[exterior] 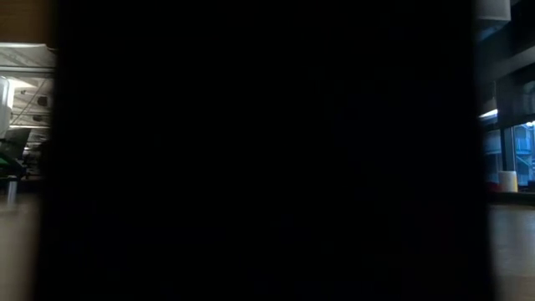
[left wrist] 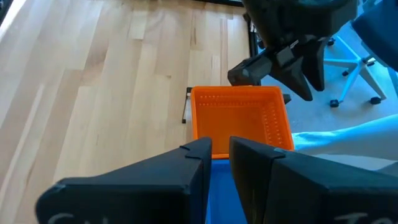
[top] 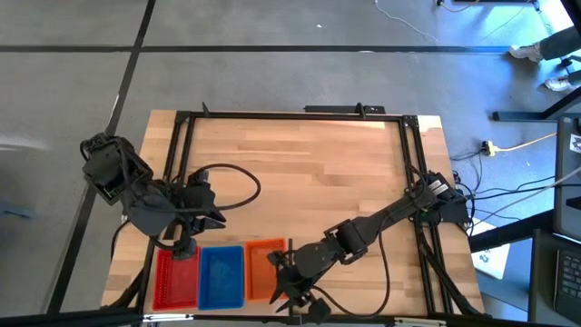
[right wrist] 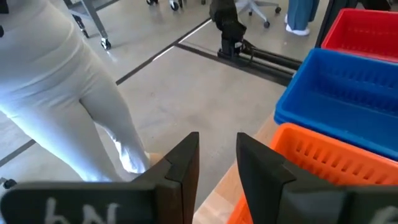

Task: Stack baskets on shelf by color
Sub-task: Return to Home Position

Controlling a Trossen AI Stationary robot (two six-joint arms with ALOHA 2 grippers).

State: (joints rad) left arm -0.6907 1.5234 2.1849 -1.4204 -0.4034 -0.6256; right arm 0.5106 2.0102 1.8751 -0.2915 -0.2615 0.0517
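Note:
Three baskets stand side by side at the table's near edge: red (top: 177, 277), blue (top: 221, 275) and orange (top: 263, 269). My left gripper (top: 207, 227) hangs above the far side of the red and blue baskets. In its wrist view its fingers (left wrist: 221, 155) stand slightly apart over the blue basket (left wrist: 217, 193), nothing between them, and the orange basket (left wrist: 239, 118) lies ahead. My right gripper (top: 280, 277) is open just right of the orange basket (right wrist: 323, 162), holding nothing (right wrist: 217, 155). No shelf is in view.
A person in white trousers (right wrist: 81, 99) stands close to the table's near edge. A black frame (top: 290, 115) runs around the tabletop, and bare planks (top: 309, 173) fill the middle and far part. Something dark blocks the low view (exterior: 267, 150).

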